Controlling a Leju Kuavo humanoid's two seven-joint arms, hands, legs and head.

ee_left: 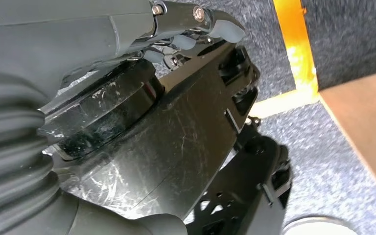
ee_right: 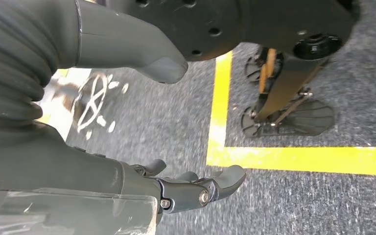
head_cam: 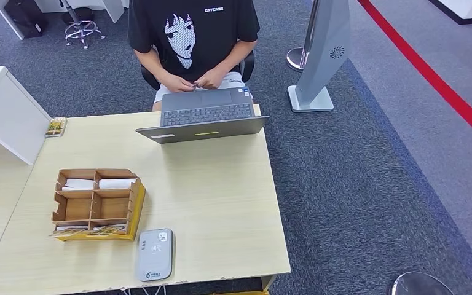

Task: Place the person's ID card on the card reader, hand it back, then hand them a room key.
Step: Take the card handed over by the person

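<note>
Pale wood worktop (head_cam: 221, 196) stands on grey-blue carpet, and both my arms hang low beside it. My right hand (ee_right: 176, 161) points at the floor near a yellow line, its fingers (ee_right: 225, 178) loosely apart and holding nothing. My left hand (ee_left: 191, 29) hangs against dark parts of my body; I cannot tell how wide its fingers are.

Nearest on the worktop, by the front edge towards the left, lies the grey card reader (head_cam: 155, 254). Just beyond it, almost touching, sits a cardboard organiser (head_cam: 95, 203) with white rolled items in its far compartments and what may be room keys along its near edge. Farther off is an open grey laptop (head_cam: 204, 117), and behind it a seated person (head_cam: 193, 43) whose hands (head_cam: 196, 81) fiddle with something small, probably the ID card, though it is too small to be sure.

My worry: the card must be passed across the laptop, so my reaching arm could clip the screen, or a thin card could slip from my fingers in the handover.

Far right, a red barrier belt (head_cam: 430, 77) and a grey stand (head_cam: 322, 55).
</note>
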